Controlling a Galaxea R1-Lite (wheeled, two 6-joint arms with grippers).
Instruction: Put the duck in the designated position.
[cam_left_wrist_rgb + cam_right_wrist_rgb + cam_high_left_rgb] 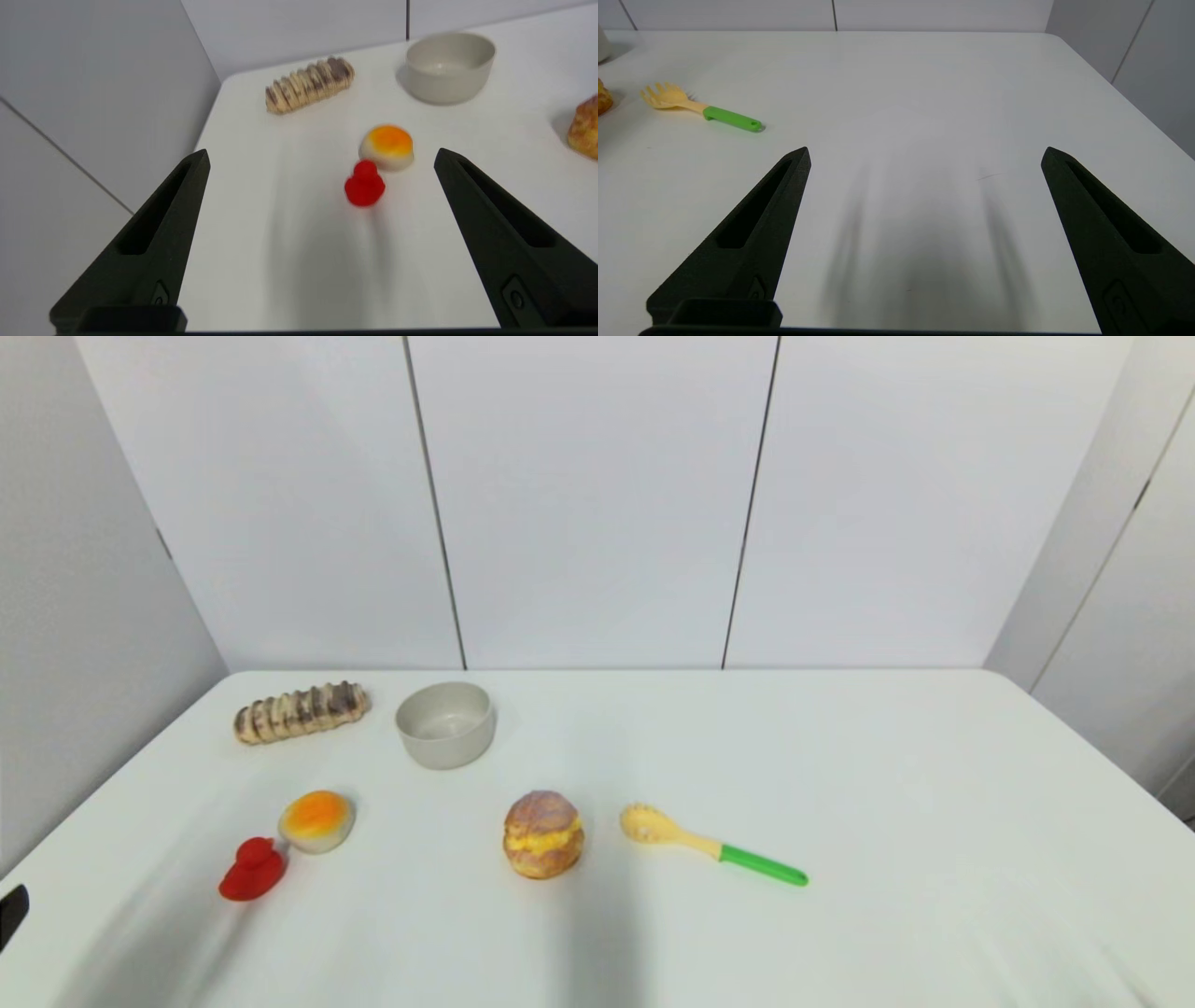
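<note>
between the left fingers (203,163), duck (364,185) touches bun (387,146), unlike overhead.

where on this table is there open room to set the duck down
Widest bare patch: the table's right side, past the green-handled spoon. Another lies between bowl and spoon. Crowded on the left: the duck sits close to the orange-topped bun.

No legible text, label, brand, number or sign on anything in view.
</note>
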